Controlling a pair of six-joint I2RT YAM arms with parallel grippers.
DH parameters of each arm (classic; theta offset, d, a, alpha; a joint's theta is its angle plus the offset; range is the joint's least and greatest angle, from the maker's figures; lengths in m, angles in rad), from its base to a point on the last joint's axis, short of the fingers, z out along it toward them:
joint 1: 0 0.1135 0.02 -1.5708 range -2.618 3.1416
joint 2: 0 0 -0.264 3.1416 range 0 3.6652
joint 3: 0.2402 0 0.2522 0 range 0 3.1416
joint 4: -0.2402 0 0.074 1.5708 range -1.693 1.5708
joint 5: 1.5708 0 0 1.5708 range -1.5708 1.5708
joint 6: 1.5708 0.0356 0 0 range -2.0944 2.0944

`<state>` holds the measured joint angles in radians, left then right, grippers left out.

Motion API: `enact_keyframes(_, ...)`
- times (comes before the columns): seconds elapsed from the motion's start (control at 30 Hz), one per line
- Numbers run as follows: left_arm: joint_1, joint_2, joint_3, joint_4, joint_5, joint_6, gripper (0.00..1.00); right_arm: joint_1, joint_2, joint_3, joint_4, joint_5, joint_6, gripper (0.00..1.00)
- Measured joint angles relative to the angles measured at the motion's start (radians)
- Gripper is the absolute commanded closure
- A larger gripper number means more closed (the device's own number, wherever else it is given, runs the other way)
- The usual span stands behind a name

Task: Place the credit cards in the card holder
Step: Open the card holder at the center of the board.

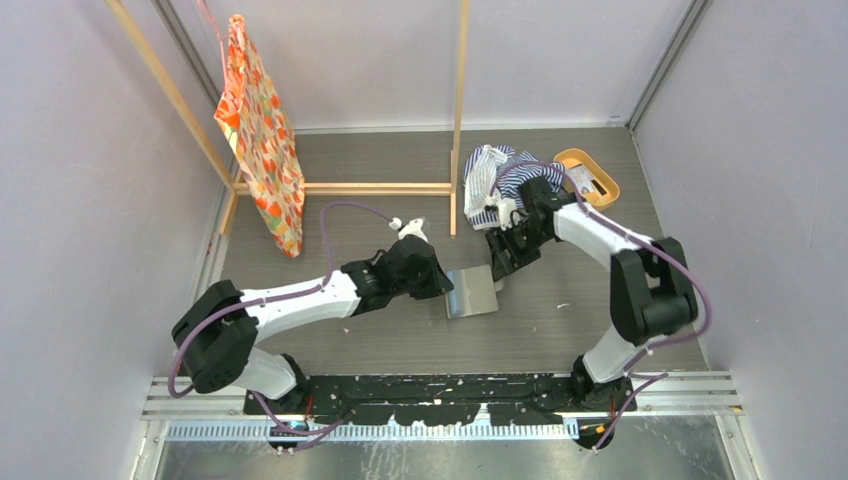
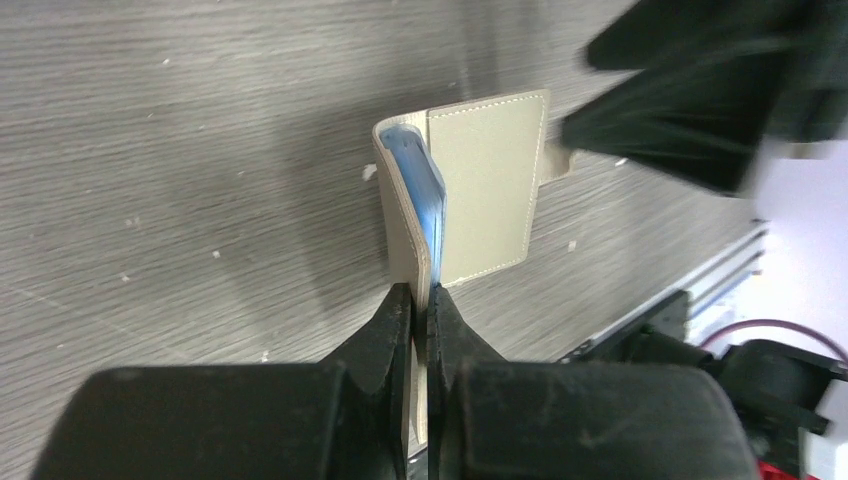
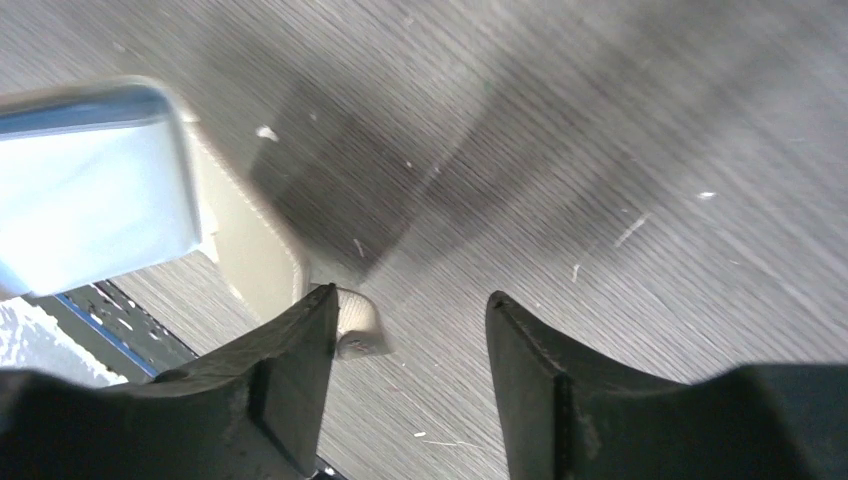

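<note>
Grey wood-grain table (image 1: 340,200), both arms reaching to its middle. Left gripper (image 2: 420,300) is pinched tight on the near edge of the card holder (image 2: 490,190), with one taupe flap clamped between the fingertips. Just past those fingertips the holder fans open. Pale blue plastic sleeves (image 2: 425,195) are tucked in the fold, and the other flap spreads off to one side of the fingers, down toward the table. How many sleeves there are is unclear. Right gripper (image 3: 410,310) is at the holder's far side, jaws spread with nothing between them but the closing tab and bare table. The closing tab (image 3: 358,325) is right against one fingertip's inner face; can't tell if they touch. Behind the right arm are a striped cloth (image 1: 500,175) and an orange tray (image 1: 590,175). A wooden frame (image 1: 380,187) with a patterned bag (image 1: 262,130) is at far left.
</note>
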<state>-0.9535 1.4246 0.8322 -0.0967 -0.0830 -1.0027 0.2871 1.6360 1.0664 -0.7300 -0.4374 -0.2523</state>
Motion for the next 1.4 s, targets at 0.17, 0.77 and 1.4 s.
enact_keyframes(0.17,0.0,0.064,0.049,-0.124,0.002,0.022,1.0,-0.036,-0.226,-0.018,0.034,-0.079,-0.002,0.37)
enact_keyframes(0.77,0.037,0.093,-0.04,0.035,0.087,-0.045,0.79,0.072,0.28,0.055,-0.044,-0.244,0.121,0.9)
enact_keyframes(1.4,0.091,0.035,-0.201,0.289,0.217,-0.125,0.8,0.089,0.306,0.108,-0.079,-0.192,0.15,0.89)
